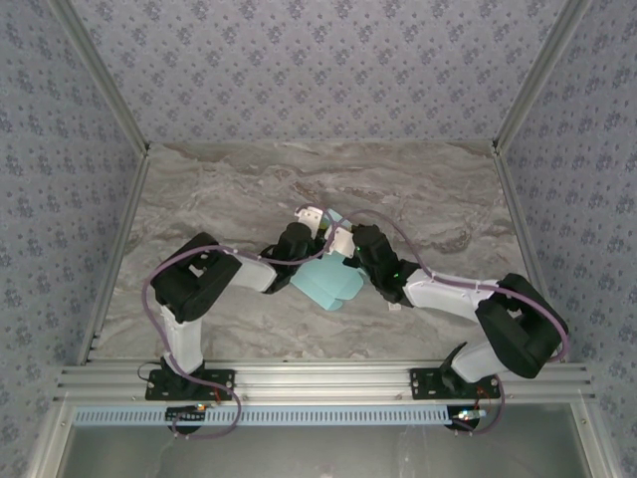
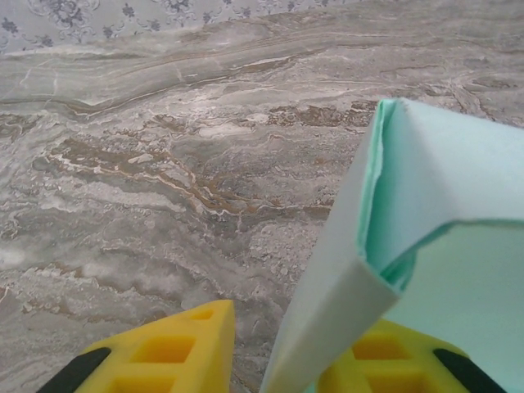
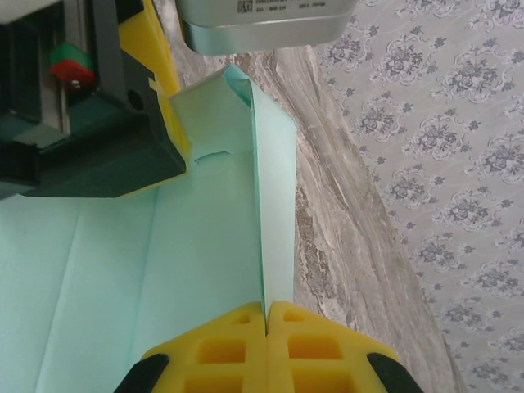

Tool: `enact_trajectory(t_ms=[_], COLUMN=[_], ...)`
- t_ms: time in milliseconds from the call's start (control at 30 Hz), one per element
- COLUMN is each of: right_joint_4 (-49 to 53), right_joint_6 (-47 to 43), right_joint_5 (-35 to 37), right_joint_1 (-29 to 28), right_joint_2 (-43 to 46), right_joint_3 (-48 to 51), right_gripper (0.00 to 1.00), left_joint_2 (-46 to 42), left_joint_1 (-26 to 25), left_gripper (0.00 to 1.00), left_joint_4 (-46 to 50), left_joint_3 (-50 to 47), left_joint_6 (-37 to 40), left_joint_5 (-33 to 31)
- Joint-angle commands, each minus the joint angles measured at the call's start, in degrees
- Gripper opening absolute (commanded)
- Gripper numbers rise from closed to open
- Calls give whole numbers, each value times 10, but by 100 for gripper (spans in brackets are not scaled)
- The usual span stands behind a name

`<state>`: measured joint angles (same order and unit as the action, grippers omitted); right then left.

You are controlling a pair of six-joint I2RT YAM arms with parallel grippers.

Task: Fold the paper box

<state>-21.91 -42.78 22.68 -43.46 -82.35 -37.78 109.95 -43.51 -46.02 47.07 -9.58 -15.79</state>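
Note:
The paper box [image 1: 328, 286] is pale turquoise card, partly folded, lying at the table's middle between both arms. One of its side walls [image 3: 274, 188] stands upright. My right gripper [image 3: 267, 315] is shut on the near end of that wall's edge, yellow pads pressed together on the card. My left gripper [image 2: 299, 327] is open: the doubled wall [image 2: 393, 205] stands between its yellow fingers [image 2: 176, 352], against the right one, with a gap to the left one. In the top view the left gripper [image 1: 317, 249] and the right gripper [image 1: 348, 257] meet over the box's far end.
The marble table [image 1: 249, 189] is bordered by patterned walls [image 1: 318, 60] at the back and both sides, and by an aluminium rail [image 1: 318, 378] at the front. A tiny white tag [image 1: 395, 305] lies under the right arm.

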Motion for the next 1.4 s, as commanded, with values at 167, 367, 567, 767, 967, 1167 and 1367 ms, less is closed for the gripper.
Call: enact_trajectory(t_ms=[167,367,567,767,967,1167,1367], right_joint_4=[30,22,17,25,26,27,24], right_joint_6=[-66,-110,-126,-128,-124,-107,-94], right_joint_5=[31,39,42,41,36,25,19], right_joint_1=[-1,-1,0,-2,-2,-1,-2], right_joint_2=[-25,-42,-48,-48,-46,-42,-40], right_joint_3=[-17,-24,-33,-44,-45,-47,-47], right_gripper=[6,6,6,6,6,6,7], left_joint_2=[-6,-12,-23,-24,-14,-6,-6], left_joint_1=[43,55,61,70,76,75,74], left_gripper=[44,52,58,64,58,43,28], left_joint_4=[9,7,4,2,6,12,14], left_joint_3=[-14,-24,-33,-36,-21,-8,-7], left_joint_6=[31,54,63,56,45,32,8], left_joint_5=[48,89,106,129,135,123,85])
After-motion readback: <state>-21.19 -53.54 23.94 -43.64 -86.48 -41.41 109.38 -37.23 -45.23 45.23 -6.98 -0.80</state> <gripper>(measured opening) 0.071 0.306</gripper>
